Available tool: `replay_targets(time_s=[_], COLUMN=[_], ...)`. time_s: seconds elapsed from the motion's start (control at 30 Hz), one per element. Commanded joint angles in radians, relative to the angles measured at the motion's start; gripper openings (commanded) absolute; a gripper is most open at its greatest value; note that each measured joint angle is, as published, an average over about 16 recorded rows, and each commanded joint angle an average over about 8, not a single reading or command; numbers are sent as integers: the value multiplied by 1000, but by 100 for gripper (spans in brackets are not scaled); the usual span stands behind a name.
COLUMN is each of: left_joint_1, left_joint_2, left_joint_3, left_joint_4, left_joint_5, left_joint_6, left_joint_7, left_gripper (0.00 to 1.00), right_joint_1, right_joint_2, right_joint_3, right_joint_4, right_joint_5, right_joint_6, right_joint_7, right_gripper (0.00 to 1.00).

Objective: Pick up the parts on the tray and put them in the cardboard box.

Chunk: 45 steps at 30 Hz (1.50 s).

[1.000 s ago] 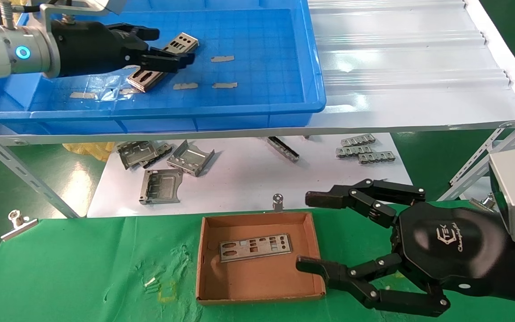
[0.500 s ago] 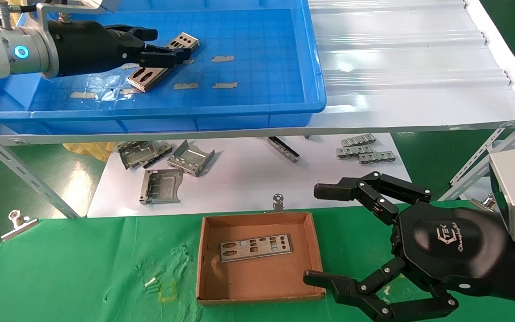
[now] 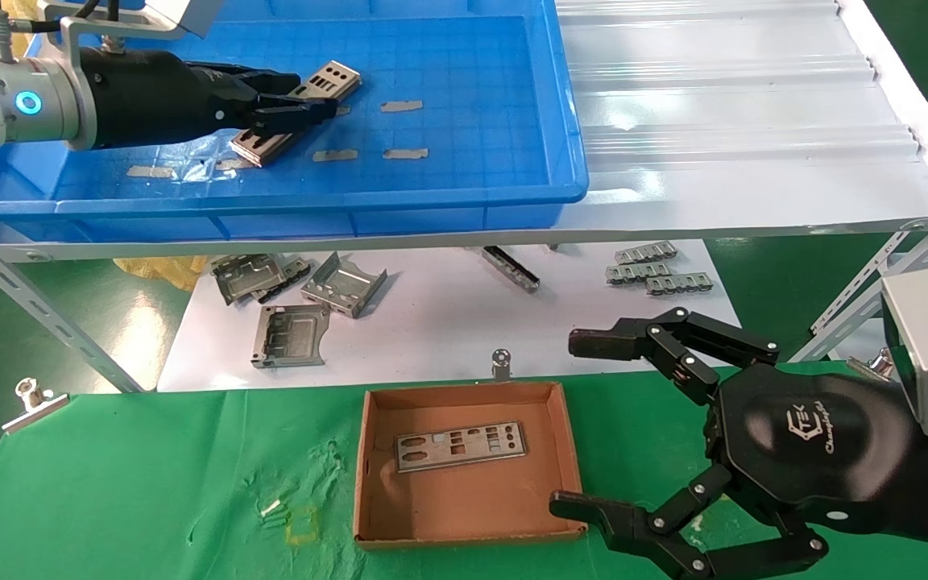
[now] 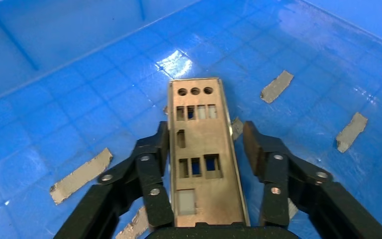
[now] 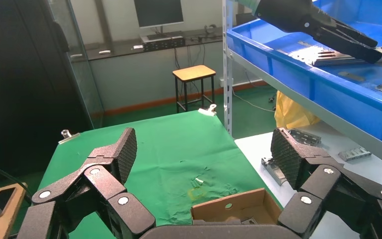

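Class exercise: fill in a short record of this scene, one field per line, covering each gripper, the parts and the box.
Left gripper: in the blue tray, closing, fingers either side of a silver part
Parts in tray: at least one; the gripper hides how many
Cardboard box: on the green cloth, holds one part
Right gripper: open, empty, beside the box
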Motion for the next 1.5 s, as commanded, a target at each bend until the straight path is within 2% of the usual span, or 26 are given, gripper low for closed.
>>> replay_targets(time_s=[0.03,0.7,1.47,1.5], left_joint_1=[1,0,-7,-7], left_joint_2=[-1,-8,-8,-8], left_joint_3=[0,-10,-2,-2], left_joint_4=[-1,-10,4,4], left_joint_5=[0,-13,-2,-2], left_joint_6=[-1,-39,-7,-8], left_joint_7=[2,35,9,7], left_gripper=[0,0,0,3], right_joint_1=[0,0,0,0], right_joint_2=[0,0,0,0], right_joint_3=[0,0,0,0], right_joint_4=[0,0,0,0], right_joint_5=[0,0,0,0], right_joint_6=[0,0,0,0], right_joint_7=[0,0,0,0], right_gripper=[100,100,100,100])
